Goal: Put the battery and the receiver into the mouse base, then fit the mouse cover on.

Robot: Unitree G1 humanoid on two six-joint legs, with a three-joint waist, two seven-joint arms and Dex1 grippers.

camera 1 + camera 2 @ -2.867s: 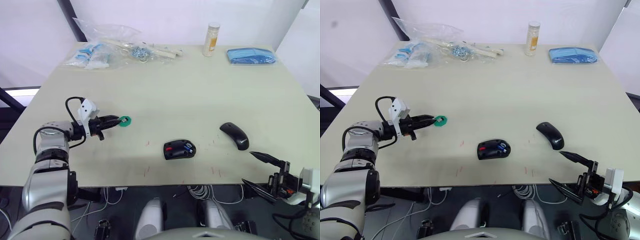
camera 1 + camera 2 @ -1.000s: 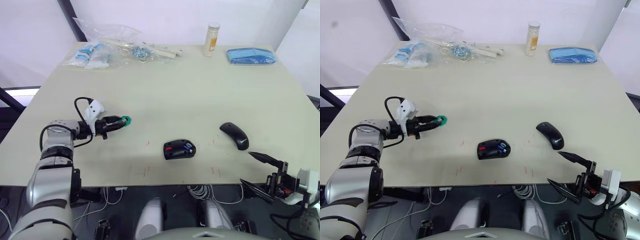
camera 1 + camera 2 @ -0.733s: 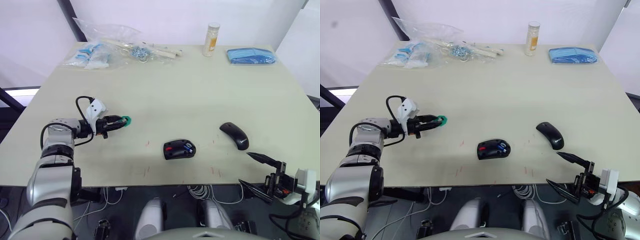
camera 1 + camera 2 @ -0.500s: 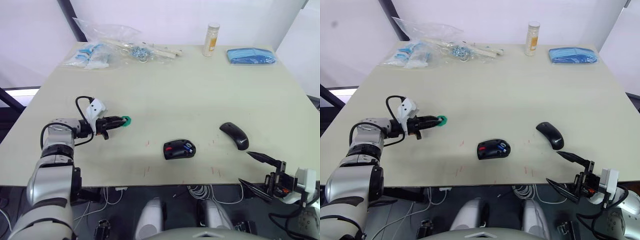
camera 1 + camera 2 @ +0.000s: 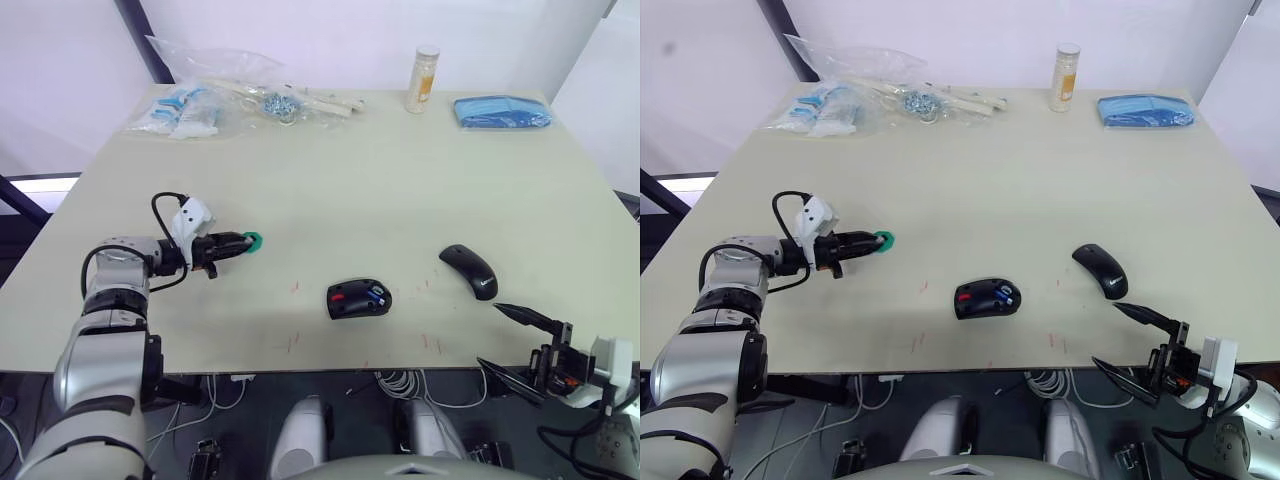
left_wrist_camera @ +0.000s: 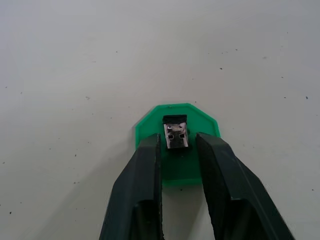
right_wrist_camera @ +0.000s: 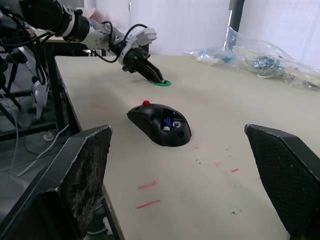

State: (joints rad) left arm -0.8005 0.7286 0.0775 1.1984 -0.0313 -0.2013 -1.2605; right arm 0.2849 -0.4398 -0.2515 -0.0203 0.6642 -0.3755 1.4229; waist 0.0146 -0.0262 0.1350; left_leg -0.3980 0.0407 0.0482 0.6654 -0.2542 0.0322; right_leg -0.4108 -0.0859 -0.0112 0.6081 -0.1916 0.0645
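Green disc (image 6: 176, 145) on the bench (image 5: 400, 180) now has your left tool (image 6: 176, 145) narrowed around the receiver (image 6: 175, 134), ready to lift, while the battery (image 5: 376, 294) sits in the mouse base (image 5: 358, 299) and your right tool (image 5: 1135, 345) hangs apart.

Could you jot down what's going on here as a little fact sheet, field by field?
left pincer: fingers either side of a small metal receiver on a green disc
right pincer: open, off the table's near edge
mouse base: open, blue battery already inside
mouse cover: lying apart, to the base's right
table far edge: plastic bags, bottle, blue cloth
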